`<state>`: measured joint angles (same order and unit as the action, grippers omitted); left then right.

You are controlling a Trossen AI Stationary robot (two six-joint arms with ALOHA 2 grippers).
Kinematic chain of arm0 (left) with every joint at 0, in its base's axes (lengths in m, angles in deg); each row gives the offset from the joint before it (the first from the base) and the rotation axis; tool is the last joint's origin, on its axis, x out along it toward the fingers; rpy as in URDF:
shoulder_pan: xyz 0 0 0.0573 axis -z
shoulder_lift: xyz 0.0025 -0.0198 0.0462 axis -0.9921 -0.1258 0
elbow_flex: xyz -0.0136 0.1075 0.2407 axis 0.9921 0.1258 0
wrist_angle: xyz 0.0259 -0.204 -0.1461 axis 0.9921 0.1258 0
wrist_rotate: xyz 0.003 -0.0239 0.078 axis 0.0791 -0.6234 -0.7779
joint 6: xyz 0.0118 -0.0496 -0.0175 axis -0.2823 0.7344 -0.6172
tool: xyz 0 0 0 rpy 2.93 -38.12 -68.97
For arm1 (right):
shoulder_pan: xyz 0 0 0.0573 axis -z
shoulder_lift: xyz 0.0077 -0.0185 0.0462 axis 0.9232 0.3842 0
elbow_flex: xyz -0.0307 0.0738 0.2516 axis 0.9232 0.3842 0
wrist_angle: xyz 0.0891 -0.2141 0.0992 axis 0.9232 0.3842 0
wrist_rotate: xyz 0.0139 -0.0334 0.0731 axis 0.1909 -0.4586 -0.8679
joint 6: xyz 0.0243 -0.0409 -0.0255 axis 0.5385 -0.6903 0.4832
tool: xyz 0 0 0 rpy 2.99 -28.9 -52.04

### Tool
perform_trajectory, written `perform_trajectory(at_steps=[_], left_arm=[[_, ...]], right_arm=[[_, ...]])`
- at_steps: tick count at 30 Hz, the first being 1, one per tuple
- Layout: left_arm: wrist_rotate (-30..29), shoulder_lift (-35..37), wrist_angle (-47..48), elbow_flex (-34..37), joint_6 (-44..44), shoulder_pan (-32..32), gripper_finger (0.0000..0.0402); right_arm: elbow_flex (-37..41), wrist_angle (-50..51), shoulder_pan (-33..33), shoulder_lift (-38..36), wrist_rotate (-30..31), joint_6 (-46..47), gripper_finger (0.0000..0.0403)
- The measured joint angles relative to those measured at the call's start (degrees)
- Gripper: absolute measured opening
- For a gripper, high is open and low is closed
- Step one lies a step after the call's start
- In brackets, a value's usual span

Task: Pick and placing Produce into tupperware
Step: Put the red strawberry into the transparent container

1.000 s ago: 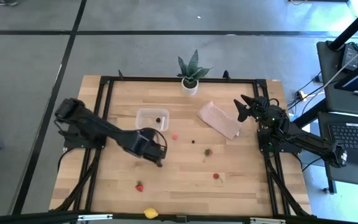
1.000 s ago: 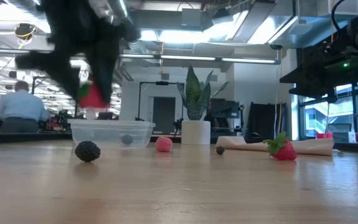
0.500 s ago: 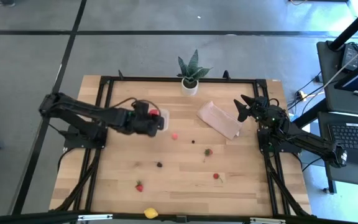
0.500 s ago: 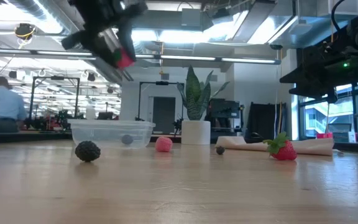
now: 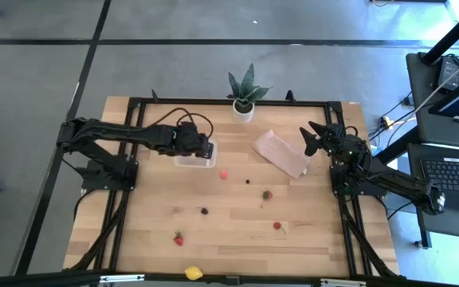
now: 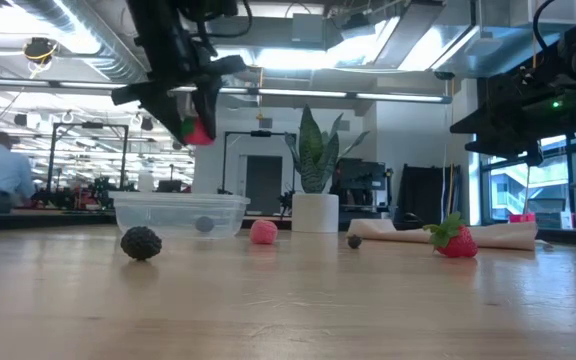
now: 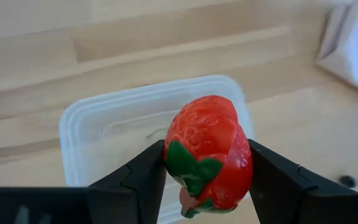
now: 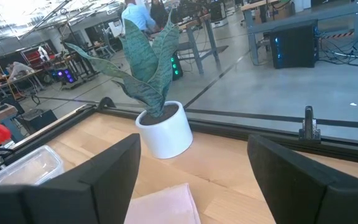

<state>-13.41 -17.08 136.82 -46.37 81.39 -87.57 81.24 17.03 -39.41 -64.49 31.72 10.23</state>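
My left gripper (image 5: 204, 149) hangs above the clear tupperware (image 5: 185, 159) and is shut on a red strawberry (image 7: 209, 152). In the low view the strawberry (image 6: 199, 130) is well above the tupperware (image 6: 180, 213), which holds one dark berry (image 6: 204, 224). On the table lie a pink piece (image 5: 224, 174), a small dark piece (image 5: 248, 180), a dark berry (image 5: 204, 211), three strawberries (image 5: 266, 194) (image 5: 277, 226) (image 5: 178, 238) and a yellow lemon (image 5: 193, 273). My right gripper (image 5: 313, 137) waits open at the table's right edge. My left gripper pinches the strawberry between its two fingers (image 7: 143, 180), one on each side of the fruit (image 7: 241, 155). The fingers come from above, pointing down. The fruit is lifted clear over the tupperware's opening (image 7: 104, 124), its green leaf cap (image 7: 191, 168) turned toward the wrist camera.
A potted green plant (image 5: 245, 96) stands at the far edge. A flat tan sheet (image 5: 281, 153) lies right of the tupperware, in front of my right gripper (image 8: 194, 162). A black frame (image 5: 229, 101) borders the wooden table. Bare wood lies between the scattered fruit.
My left gripper, shut on the strawberry, rose from beside the dark berry at mid-table. It swung toward the far edge, turned, and came over the tupperware, dropping a little in the last half second. The dark berry stayed on the table.
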Motion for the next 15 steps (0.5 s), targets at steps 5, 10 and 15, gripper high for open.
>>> perform_trajectory(at_steps=[5,10,15], left_arm=[[1.3,-3.9,-1.0,0.0,-2.1,-1.2,0.0183],[4.3,-7.8,-1.1,0.0,-2.8,-2.0,0.0191],[5.4,-10.7,-1.8,0.0,-4.1,-2.3,0.0189]], right_arm=[[0.0,0.0,0.0,0.0,0.0,0.0,0.0297],[0.0,0.0,0.0,0.1,0.0,0.0,0.0297],[0.0,0.0,0.0,0.1,0.0,0.0,0.0297]])
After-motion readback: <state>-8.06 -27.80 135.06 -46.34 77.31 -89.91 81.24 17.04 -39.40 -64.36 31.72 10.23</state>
